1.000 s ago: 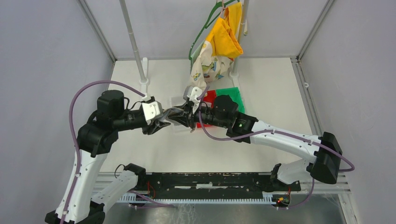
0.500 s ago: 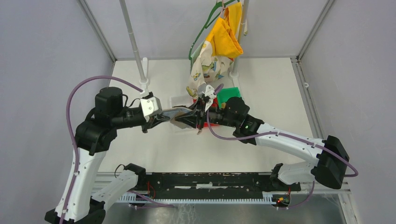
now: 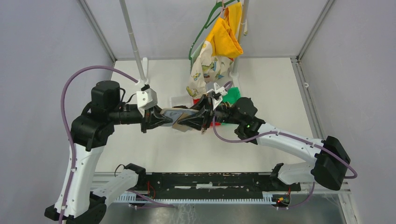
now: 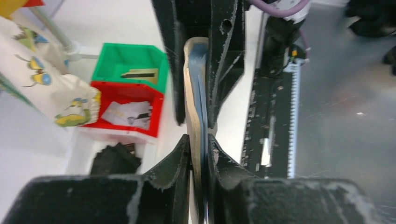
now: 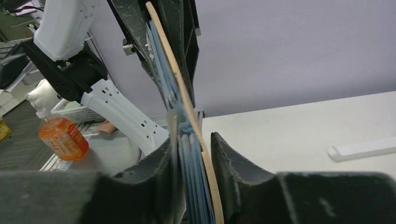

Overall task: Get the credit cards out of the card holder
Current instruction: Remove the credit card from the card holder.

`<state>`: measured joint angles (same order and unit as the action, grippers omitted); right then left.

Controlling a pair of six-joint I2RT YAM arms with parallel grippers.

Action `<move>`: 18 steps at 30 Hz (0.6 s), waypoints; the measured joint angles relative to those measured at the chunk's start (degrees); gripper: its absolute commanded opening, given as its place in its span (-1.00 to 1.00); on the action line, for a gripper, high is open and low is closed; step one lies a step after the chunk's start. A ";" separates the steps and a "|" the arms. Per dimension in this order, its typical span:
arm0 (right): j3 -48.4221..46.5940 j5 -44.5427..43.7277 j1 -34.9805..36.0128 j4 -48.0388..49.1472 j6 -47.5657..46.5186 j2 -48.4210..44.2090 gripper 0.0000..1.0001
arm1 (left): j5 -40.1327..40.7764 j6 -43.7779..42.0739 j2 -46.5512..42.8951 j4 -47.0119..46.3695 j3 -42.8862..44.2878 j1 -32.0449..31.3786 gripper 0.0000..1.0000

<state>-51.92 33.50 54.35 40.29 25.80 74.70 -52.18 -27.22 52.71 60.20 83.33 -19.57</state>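
Two grippers meet above the middle of the table [image 3: 271, 88], and the card holder [image 3: 175, 115] is up in the air between them. The left gripper [image 4: 199, 145] is pinched tight on one end of the holder. The right gripper [image 5: 191, 140] has a finger on each side of the other end, with a thin gap by one finger, so I cannot tell if it grips. Thin blue-grey layers show inside the holder. A red bin [image 4: 157, 116] and a green bin [image 4: 131, 47] stand touching on the table.
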 measured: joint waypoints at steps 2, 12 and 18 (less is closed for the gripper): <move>0.00 2.38 -1.22 1.44 1.51 -0.28 0.21 | -2.38 2.34 0.85 0.72 0.70 0.11 -0.96; -7.26 8.00 -8.68 -12.24 -4.24 -6.91 0.96 | -2.80 16.37 7.82 0.96 2.29 -0.07 -0.97; -13.92 6.05 -8.66 -17.16 -4.72 -11.30 0.96 | 0.74 22.29 8.96 -0.11 1.46 -0.04 -0.96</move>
<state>-65.84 39.55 45.69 23.14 21.08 63.40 -51.44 -4.93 61.67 60.10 84.79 -19.62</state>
